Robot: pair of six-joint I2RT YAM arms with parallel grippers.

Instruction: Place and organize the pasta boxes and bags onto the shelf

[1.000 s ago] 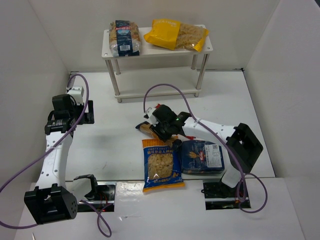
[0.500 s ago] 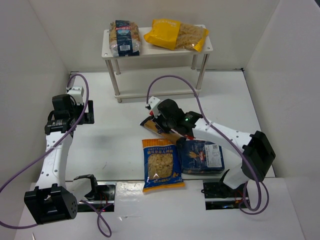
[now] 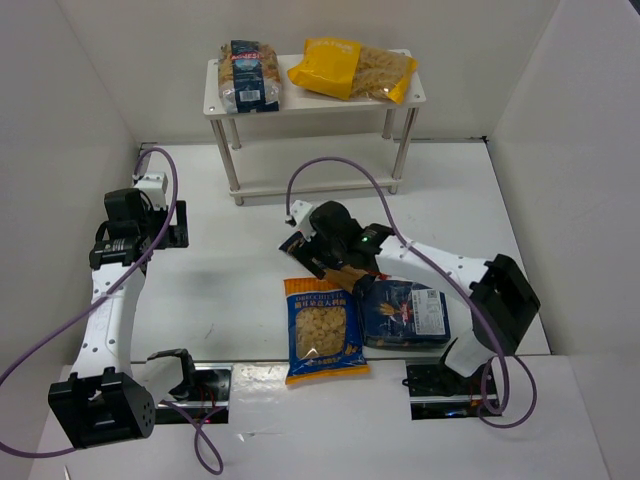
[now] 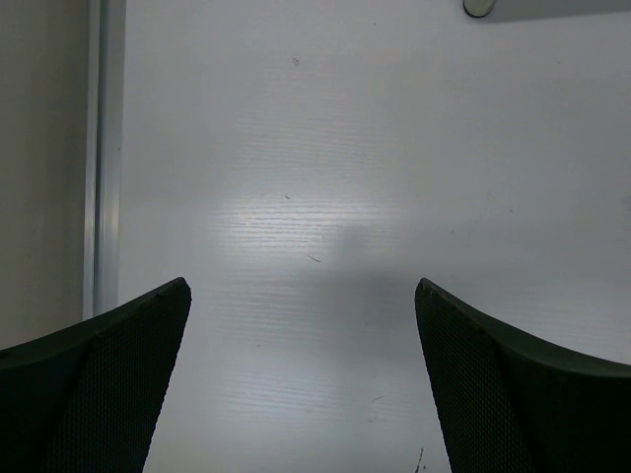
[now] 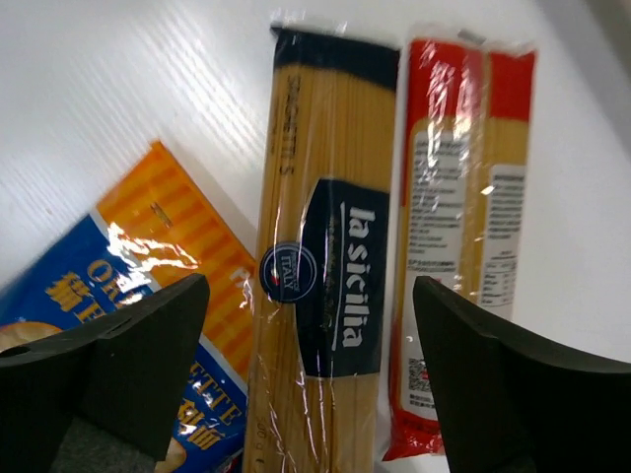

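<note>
The right claw (image 5: 308, 296) hangs wide open over the desk (image 4: 296, 148), its two fingers spread to either side of the long yellow spaghetti pack (image 5: 325, 266). That pack lies directly beneath the claw and runs lengthwise through the gap, so the fingers would close across its narrow width, which I take to be the reason for this line-up. The fingertips do not touch the desk yet.

Just beyond the right finger lies the long red pack (image 5: 458, 217), side by side with the yellow one and very close to it. Under the left finger is a corner of the blue-orange windowed bag (image 5: 148, 266), pressed against the yellow pack's edge. A close squeeze could catch either neighbour, so the fingers look to need a careful drop.

From above, the dark blue flat pack (image 3: 405, 312) sits behind the claw, towards the arm's base. The shelf (image 3: 310, 107) stands well ahead of the claw, with the clear blue-labelled bag (image 3: 250, 75) and the yellow bag (image 3: 350, 68) lying flat on its top tier. I'd judge two of six are stowed, and the lower tier looks bare — likely room for the long packs.

The left claw (image 4: 301, 296) is also open, with nothing between its fingers, well off to the side over bare desk and out of the other arm's way.
</note>
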